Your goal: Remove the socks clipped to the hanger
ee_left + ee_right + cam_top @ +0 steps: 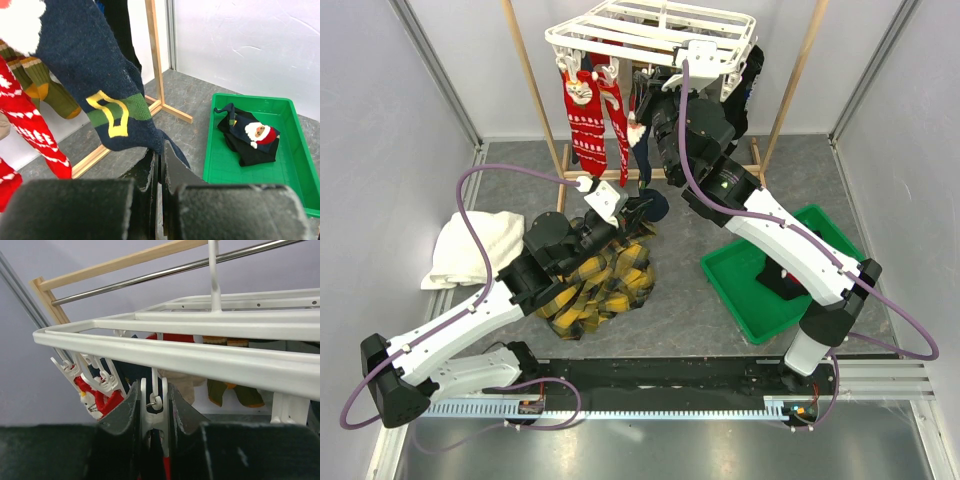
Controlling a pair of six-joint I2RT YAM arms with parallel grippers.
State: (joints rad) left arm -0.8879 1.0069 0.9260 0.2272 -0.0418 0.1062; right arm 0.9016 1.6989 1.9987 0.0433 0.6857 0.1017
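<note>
The white hanger (650,35) hangs at the back with red socks (586,118) and a navy sock (642,150) clipped under it. My left gripper (634,208) is shut on the toe of the navy sock (95,65), which has a yellow buckle and green band; the jaws (161,150) pinch its lower tip. My right gripper (644,88) is raised under the hanger's rim (175,355) and is shut on a white clip (154,402) that holds dark cloth. Red (100,397), tan (182,385) and olive socks (220,390) hang behind it.
A green tray (760,300) at the right holds a navy Santa sock (250,135). A yellow-black plaid cloth (600,285) and a white towel (470,245) lie on the floor at the left. The wooden pole frame (155,60) stands behind the hanger.
</note>
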